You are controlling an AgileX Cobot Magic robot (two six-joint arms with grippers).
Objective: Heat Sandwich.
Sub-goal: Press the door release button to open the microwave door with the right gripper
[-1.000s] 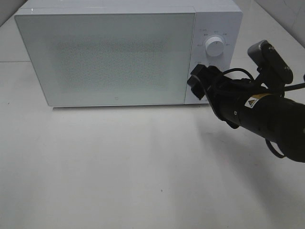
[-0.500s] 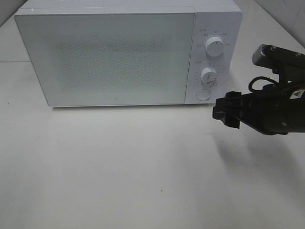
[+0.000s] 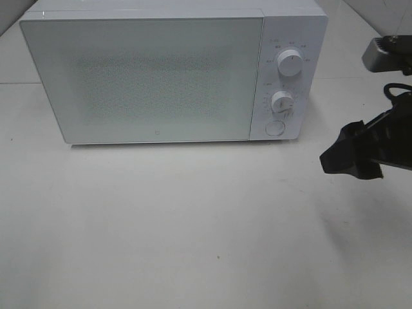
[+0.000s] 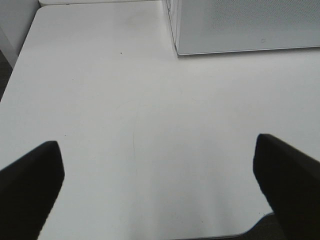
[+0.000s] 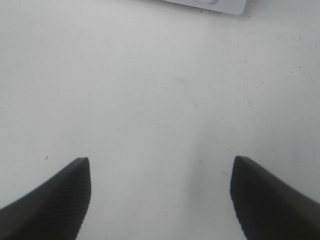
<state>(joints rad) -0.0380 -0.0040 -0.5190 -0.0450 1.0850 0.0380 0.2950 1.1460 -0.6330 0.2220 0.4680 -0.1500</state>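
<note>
One microwave (image 3: 148,77) on desk (image 3: 161,225), door shut; two dials (image 3: 289,63) (image 3: 282,101), one button (image 3: 275,127). Jaws apart, empty: right gripper (image 3: 329,161) right of microwave; left gripper (image 4: 157,150) off its left corner.

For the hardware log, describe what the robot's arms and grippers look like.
Both grippers are matte black. The left gripper shows two broad, blunt fingers. The right gripper has tapered fingers with fine ribbing. In the high view the right arm is black too, carrying a grey camera housing and a black cable.
</note>
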